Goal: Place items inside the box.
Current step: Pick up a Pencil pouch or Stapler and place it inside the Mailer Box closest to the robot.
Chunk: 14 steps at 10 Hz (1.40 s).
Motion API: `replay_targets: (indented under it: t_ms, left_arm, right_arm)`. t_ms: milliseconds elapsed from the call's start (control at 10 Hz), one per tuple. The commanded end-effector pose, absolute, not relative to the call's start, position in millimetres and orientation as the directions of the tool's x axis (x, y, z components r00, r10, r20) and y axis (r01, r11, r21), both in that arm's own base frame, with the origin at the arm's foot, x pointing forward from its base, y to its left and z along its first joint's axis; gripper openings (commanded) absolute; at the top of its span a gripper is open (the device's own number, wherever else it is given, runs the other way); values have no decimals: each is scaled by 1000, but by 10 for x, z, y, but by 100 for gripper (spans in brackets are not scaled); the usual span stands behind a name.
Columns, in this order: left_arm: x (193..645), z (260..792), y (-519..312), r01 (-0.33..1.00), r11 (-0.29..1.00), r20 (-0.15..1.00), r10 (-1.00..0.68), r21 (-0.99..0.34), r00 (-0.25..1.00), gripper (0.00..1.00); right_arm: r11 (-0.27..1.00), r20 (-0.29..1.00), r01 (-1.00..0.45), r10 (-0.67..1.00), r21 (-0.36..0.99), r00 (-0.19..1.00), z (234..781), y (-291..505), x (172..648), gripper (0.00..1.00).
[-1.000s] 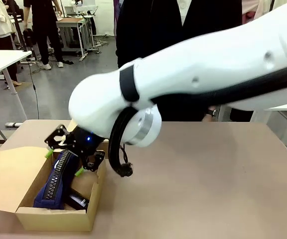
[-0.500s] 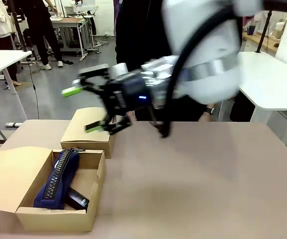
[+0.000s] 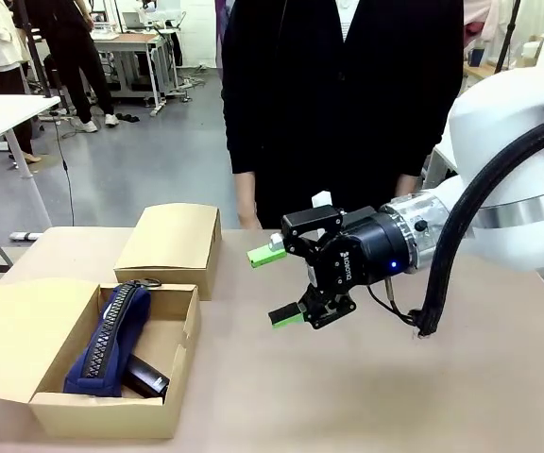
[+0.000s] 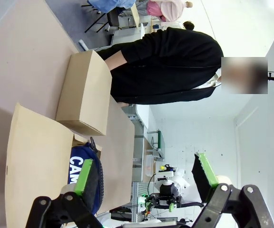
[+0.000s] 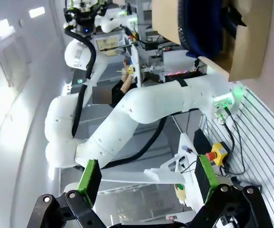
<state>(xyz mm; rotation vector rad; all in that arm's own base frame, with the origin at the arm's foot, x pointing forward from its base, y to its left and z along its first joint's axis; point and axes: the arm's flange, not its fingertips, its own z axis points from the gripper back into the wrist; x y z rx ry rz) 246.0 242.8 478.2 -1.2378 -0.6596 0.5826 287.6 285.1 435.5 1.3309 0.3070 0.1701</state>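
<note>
An open cardboard box [image 3: 111,415] sits at the table's near left. Inside it a navy zip pencil case [image 3: 110,340] leans on edge, with a black item [image 3: 147,379] beside it. My right gripper [image 3: 278,286] hangs open and empty above the middle of the table, right of the box, fingers pointing left. Its wrist view shows the right gripper [image 5: 146,179] open, with the box [image 5: 244,45] and navy case [image 5: 203,23] far off. In the left wrist view, my left gripper [image 4: 144,173] is open and empty, looking at the box flap [image 4: 32,156] and the navy case [image 4: 77,166] lettered "CAM".
A closed cardboard box [image 3: 173,243] stands just behind the open one, also in the left wrist view [image 4: 84,95]. A person in black [image 3: 343,104] stands at the far edge, hands down. My left arm [image 5: 141,107] shows in the right wrist view.
My right arm has lifted out of the open box and swung right to the table's middle, its gripper staying open. The navy case stays in the box.
</note>
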Motion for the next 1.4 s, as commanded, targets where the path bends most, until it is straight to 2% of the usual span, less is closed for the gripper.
replay_targets:
  t_ms: [0,100,200,300,600,800,1000,1100,1200,1300]
  left_arm:
    - [2460,4787,2426,-18,227,155,719,-974,678,100]
    - [2460,4787,2426,-18,227,155,719,-974,678,100]
    - [2460,4787,2426,-18,227,155,719,-974,678,100]
    - [2460,4787,2426,-18,227,155,719,-974,678,100]
    - [2460,4787,2426,-18,227,155,719,-974,678,100]
    - [2460,4787,2426,-18,227,155,719,-974,678,100]
    - [2460,4787,2426,-18,227,155,719,-974,678,100]
    - [2460,4787,2426,-18,227,155,719,-974,678,100]
    - [2460,4787,2426,-18,227,155,719,-974,678,100]
    - [2460,4787,2426,-18,227,155,719,-974,678,100]
  right_arm:
    - [193,-103,45,303,980,947,4517,2920,2898,100]
    - [233,-122,53,295,971,948,4355,2851,2876,100]
    - [170,-94,47,283,984,954,4436,2749,3028,100]
    - [72,-87,72,239,995,967,4581,2406,3231,100]
    - [8,-31,30,254,1000,967,4762,960,3432,100]
    - [-47,-5,20,305,999,952,4778,-64,3169,100]
    - [-169,46,-17,164,985,985,4693,-923,2849,100]
    - [-230,71,-51,80,972,994,4605,-1124,2754,100]
    - [-224,57,-70,-64,972,996,4494,-1061,2800,100]
    - [-170,14,8,127,985,992,4708,-989,2688,100]
